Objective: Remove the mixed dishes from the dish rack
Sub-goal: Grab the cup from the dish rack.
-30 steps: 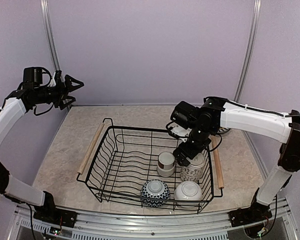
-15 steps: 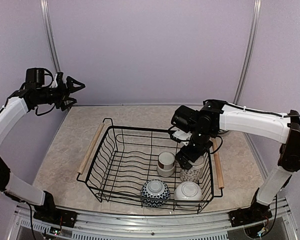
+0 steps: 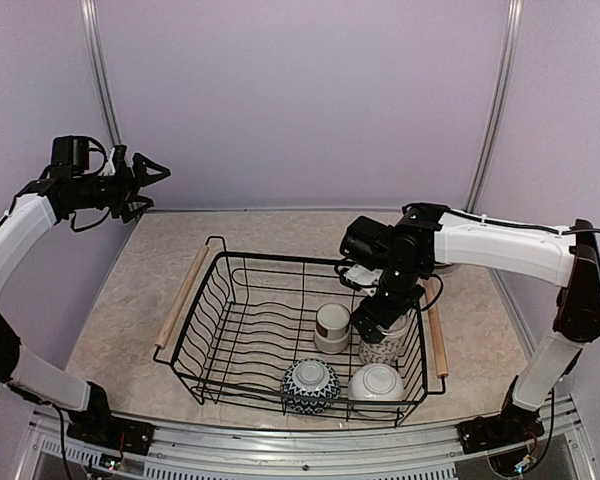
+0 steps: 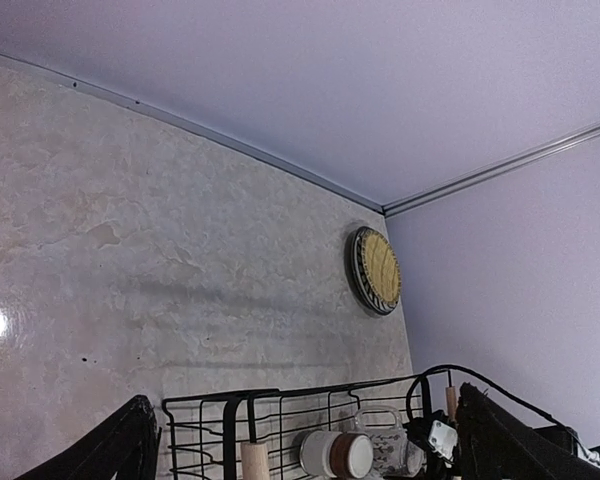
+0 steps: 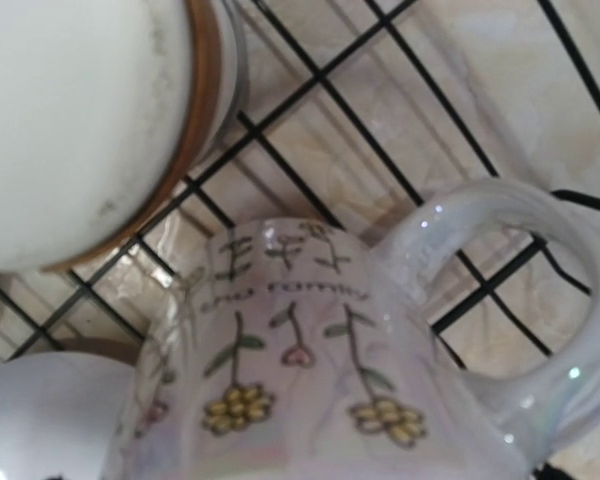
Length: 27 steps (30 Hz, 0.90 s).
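Top view: the right hand (image 3: 373,322) sits atop the tall patterned cup (image 3: 388,345) in the dish rack (image 3: 193,330), grip impossible to tell, while the left hand (image 3: 148,172) hangs high, fingers apart, seemingly leaving room. Left wrist: the yellow mat (image 4: 378,266) lies on the table (image 4: 130,230). Right wrist: the cup's handle (image 5: 510,205) looms close

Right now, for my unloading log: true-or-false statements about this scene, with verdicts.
1. The round woven yellow mat lies inside the black wire dish rack. False: the mat rests on the black-white striped plate outside the rack.
2. The left gripper is open and empty. True.
3. The blue-patterned bowl sits beside the white bowl. True.
4. The right gripper is at the white bowl. False: it is at the tall patterned cup.
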Tool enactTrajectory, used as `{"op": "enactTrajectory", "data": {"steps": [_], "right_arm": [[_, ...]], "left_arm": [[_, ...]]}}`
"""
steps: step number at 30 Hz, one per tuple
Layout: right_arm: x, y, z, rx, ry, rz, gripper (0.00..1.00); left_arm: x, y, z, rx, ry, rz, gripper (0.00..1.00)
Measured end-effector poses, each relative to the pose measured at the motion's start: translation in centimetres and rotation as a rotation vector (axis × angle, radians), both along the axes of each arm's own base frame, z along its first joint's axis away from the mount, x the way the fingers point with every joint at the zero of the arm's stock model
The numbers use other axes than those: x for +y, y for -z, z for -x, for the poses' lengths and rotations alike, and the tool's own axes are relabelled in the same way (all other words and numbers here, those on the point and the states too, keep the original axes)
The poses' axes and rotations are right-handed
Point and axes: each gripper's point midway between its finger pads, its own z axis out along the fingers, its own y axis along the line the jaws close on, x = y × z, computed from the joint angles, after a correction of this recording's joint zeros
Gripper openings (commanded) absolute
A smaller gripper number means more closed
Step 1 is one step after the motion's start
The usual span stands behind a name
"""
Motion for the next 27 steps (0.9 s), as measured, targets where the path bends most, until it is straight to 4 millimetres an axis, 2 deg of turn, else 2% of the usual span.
{"op": "enactTrajectory", "data": {"steps": [4, 10, 12, 17, 27], "right_arm": [[-0.12, 0.02, 0.03, 0.000, 0.002, 0.005, 0.88], [-0.13, 0.02, 0.10, 0.004, 0.000, 0.005, 0.78], [-0.13, 0.01, 0.11, 0.004, 0.000, 0.005, 0.70], [-0.11, -0.04, 0.12, 0.004, -0.004, 0.003, 0.45], [0.10, -0.71, -0.06, -0.011, -0.011, -0.014, 0.16]], "left_arm": [[0.00, -0.04, 0.05, 0.003, 0.000, 0.000, 0.99], [0.00, -0.24, 0.04, -0.001, 0.000, 0.000, 0.99], [0.00, -0.22, 0.04, 0.000, 0.000, 0.000, 0.99], [0.00, -0.19, 0.05, 0.002, 0.000, 0.000, 0.99], [0.00, -0.19, 0.05, 0.001, 0.001, -0.002, 0.99]]}}
